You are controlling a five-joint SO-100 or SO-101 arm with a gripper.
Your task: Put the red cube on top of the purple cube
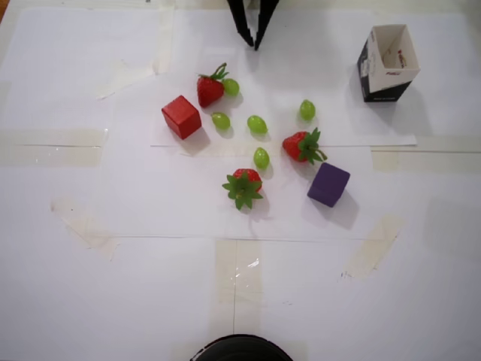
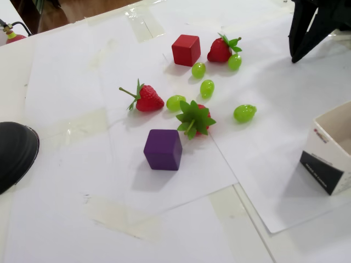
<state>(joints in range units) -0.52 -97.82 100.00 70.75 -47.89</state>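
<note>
Seemingly plain, sharp-edged red cube (image 1: 181, 116)

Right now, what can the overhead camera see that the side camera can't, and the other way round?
Only the overhead view looks straight down into the open box, showing its whole rim. Only the fixed view shows wooden floor past the table, and cuts the box off. Both share the red cube, purple cube, three strawberries, five grapes and the gripper hanging clear of them.

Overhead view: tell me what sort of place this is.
Probably a home or hobby robot test bench: a table covered in taped-down white paper sheets, toy props such as the red cube, purple cube and plastic strawberries, and the gripper above.
</note>
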